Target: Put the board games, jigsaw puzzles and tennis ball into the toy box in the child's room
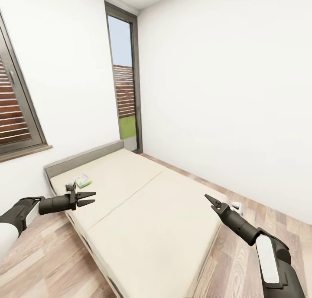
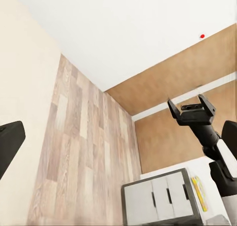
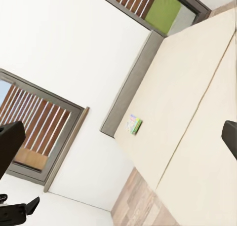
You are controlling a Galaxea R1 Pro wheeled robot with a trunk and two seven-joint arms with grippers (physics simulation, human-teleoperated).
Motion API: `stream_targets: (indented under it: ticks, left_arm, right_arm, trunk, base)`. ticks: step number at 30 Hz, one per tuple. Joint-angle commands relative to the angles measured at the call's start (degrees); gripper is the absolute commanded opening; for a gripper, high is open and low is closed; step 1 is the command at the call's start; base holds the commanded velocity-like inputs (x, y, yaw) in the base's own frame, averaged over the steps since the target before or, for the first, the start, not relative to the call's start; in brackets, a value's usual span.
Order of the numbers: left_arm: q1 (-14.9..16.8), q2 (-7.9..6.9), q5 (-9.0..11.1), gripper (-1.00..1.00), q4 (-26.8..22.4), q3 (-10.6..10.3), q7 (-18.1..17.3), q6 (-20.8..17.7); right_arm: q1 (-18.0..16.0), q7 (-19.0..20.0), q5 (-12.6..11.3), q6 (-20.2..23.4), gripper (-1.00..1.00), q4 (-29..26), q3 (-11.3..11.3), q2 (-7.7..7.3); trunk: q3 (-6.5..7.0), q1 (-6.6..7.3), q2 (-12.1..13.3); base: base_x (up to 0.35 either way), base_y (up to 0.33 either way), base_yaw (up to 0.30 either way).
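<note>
One board game (image 1: 82,180), a small flat box with a pale green cover, lies on the bed (image 1: 143,211) close to the grey headboard (image 1: 82,158). The right wrist view shows the same board game (image 3: 134,124) on the beige mattress. My left gripper (image 1: 91,198) hangs open and holds nothing, just in front of that box over the bed's near-left side. Over the bed's right edge, my right gripper (image 1: 210,201) is open and holds nothing too. The left wrist view catches the table (image 2: 158,199) with white drawer fronts and a yellow-green flat thing (image 2: 200,192) on its top.
A tall dark-framed window (image 1: 125,79) stands past the headboard, and a second window (image 1: 15,111) is on the left wall. Wood-plank floor (image 1: 268,215) runs along the bed's right side. The small white thing at my right gripper is part of my arm.
</note>
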State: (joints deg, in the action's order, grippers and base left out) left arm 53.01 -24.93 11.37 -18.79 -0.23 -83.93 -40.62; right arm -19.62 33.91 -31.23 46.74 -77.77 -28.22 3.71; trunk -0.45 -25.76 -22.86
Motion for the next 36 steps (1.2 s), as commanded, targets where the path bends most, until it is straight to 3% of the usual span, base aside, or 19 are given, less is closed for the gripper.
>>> stream_targets:
  ticks: [1, 21, 36]
  left_arm:
    - [-0.01, -0.03, 0.06, 1.00, -0.02, -0.03, -0.18, -0.60]
    - [-0.01, -0.03, 0.06, 1.00, -0.02, -0.03, -0.18, -0.60]
    - [-0.01, -0.03, 0.06, 1.00, -0.02, -0.03, -0.18, -0.60]
  right_arm:
    - [-0.07, 0.19, 0.02, 0.37, 1.00, -0.01, -0.16, 0.08]
    - [-0.07, 0.19, -0.04, 0.37, 1.00, -0.01, -0.17, 0.07]
    - [-0.07, 0.23, 0.01, 0.37, 1.00, -0.01, -0.17, 0.07]
  trunk:
    - [-0.05, -0.03, -0.06]
    - [-0.05, -0.03, -0.06]
    - [-0.01, -0.03, -0.06]
  base:
    - [0.000, 0.287, -0.258]
    - [0.005, 0.225, -0.258]
    - [0.134, 0.150, -0.258]
